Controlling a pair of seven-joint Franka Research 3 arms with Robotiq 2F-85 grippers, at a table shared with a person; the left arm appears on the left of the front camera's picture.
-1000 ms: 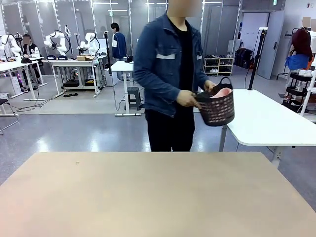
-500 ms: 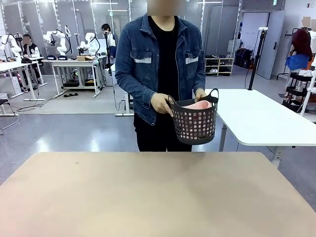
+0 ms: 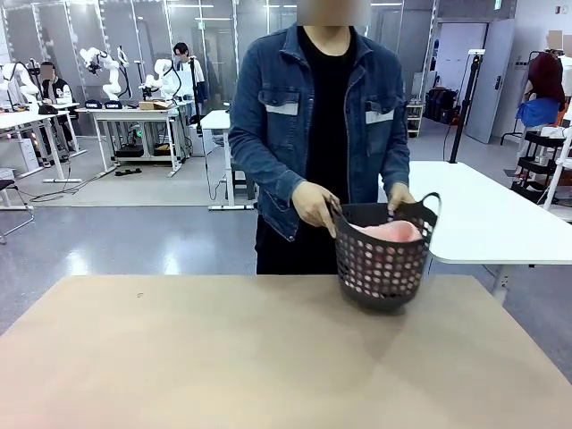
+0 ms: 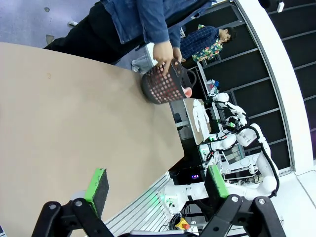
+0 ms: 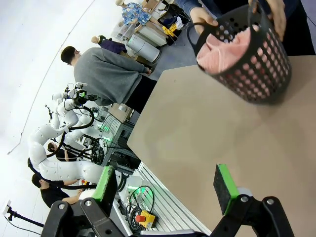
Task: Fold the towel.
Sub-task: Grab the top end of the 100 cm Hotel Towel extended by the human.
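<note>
Towel (image 3: 391, 231) sits bunched, pink, inside the dark basket (image 3: 382, 268), right of centre in the front view; basket is at the counter's (image 3: 223, 357) far edge, touching it or just above (cannot tell); person's hand (image 3: 315, 204) on the picture-left rim, other hand (image 3: 399, 195) on the right handle. Left pincer (image 4: 157, 181) and right pincer (image 5: 165, 185) both gape wide, nothing between the pads, well apart from the basket. Judgement: the step is getting the towel out; wait till both hands let go; pinch cloth only, not the rim; lift it clear; spread it flat on the bare counter in the lower frame before any fold.
</note>
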